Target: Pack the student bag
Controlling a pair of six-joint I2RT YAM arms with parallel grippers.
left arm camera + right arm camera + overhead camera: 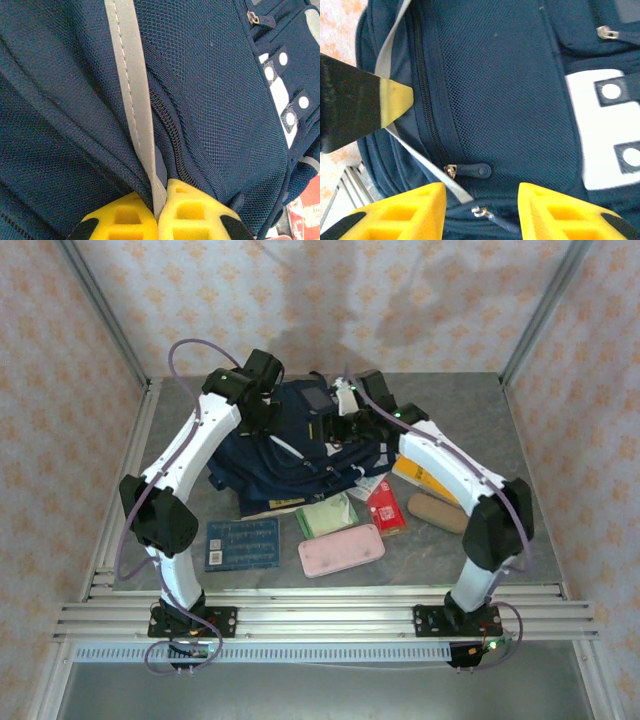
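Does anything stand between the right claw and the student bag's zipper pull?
Nothing visible. The open right claw faces the student bag, its zipper pull directly ahead; the grey stripe, pinched by the left claw, passes beside.

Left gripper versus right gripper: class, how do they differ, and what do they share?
The left gripper is shut, pinching the grey reflective stripe; the right gripper is open, gripping nothing. The right gripper straddles a zipper pull; the left gripper sits beside zip teeth. Both have yellow fingers at the student bag.
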